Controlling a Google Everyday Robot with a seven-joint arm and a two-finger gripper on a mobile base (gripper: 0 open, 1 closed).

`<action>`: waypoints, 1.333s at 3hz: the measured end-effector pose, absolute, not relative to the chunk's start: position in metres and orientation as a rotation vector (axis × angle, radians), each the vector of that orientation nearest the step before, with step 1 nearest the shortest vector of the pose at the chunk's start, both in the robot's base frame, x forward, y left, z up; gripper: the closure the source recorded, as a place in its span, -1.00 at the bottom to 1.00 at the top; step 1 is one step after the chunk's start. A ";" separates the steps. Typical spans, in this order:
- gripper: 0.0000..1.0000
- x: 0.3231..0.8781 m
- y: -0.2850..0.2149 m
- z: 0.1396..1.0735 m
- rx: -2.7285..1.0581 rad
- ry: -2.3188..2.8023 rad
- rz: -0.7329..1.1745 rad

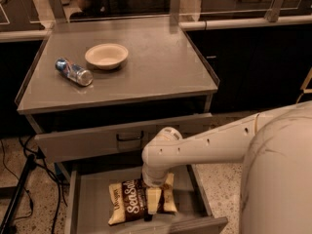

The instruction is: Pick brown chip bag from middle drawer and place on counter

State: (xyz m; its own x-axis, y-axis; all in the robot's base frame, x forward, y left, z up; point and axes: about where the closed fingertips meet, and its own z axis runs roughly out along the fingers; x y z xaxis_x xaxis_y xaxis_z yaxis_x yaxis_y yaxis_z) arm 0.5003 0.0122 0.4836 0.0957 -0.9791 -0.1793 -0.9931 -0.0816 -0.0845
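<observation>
1. Down in the camera view, the middle drawer is pulled open under the counter, and part of its grey floor on the left side is bare.
2. The brown chip bag is inside this drawer, about in the middle, with the white lettering facing up.
3. The gripper points downward from the white arm and sits on the right part of the bag, touching it. Whether it is gripping the bag or only resting on it, I cannot tell.
4. Above the open drawer, a grey drawer front with a dark loop handle also stands a little forward.
5. On the counter, a pale bowl stands upright, and a small blue-silver can lies on its side just beside it, to the left.
</observation>
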 end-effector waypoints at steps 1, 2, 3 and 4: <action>-1.00 0.499 0.012 0.467 -2.167 2.003 0.119; -1.00 0.496 0.010 0.451 -2.148 2.012 0.137; -1.00 0.498 0.009 0.431 -2.128 2.018 0.159; -1.00 0.504 0.006 0.413 -2.124 2.015 0.162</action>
